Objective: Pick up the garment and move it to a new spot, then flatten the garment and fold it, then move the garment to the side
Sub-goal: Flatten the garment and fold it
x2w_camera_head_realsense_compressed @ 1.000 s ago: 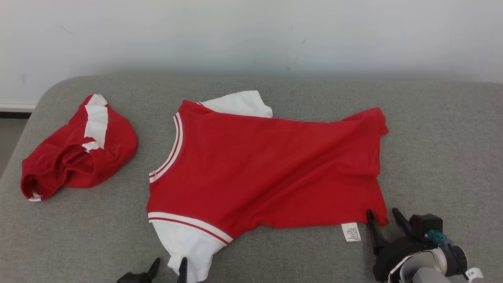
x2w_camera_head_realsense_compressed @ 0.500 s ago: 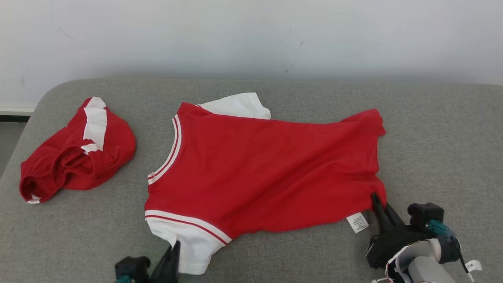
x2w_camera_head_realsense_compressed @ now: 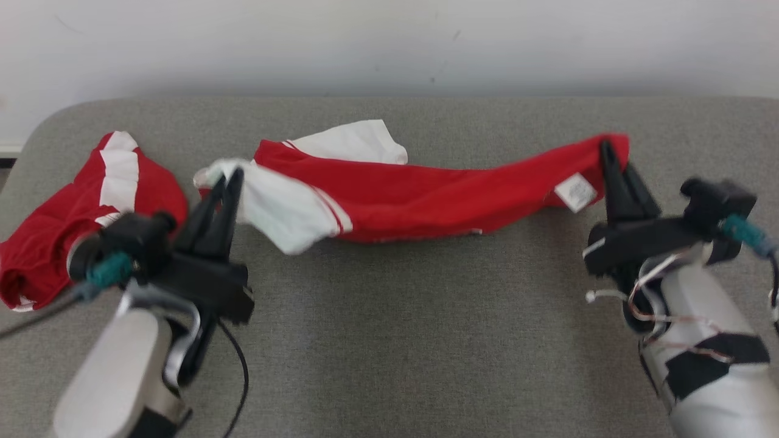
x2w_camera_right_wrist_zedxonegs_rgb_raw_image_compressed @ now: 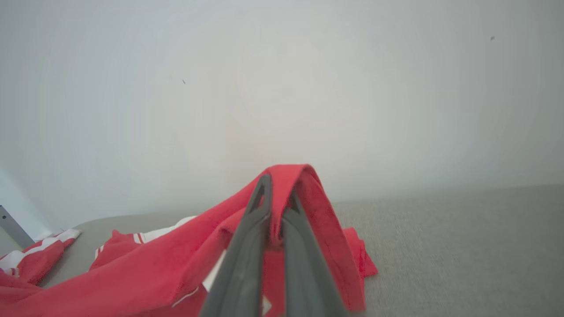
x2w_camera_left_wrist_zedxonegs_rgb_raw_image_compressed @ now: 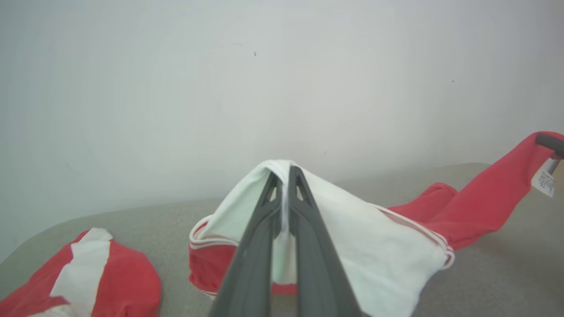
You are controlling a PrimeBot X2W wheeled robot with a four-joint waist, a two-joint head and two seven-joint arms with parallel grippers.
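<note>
Left end effector (x2w_camera_head_realsense_compressed: 226,177), right end effector (x2w_camera_head_realsense_compressed: 610,151) pinching limp red-white knit garment (x2w_camera_head_realsense_compressed: 426,201), sagging between.

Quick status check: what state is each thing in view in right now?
Shirt: lifted at both ends, sagging in the middle, far edge on the cushion.
Left gripper: shut on its white sleeve.
Right gripper: shut on its red hem.
Shorts: crumpled, lying on the cushion, untouched.

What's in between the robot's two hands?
The red and white shirt stretches between them, as the head view shows. The left hand pinches one end and the right hand pinches the other.
</note>
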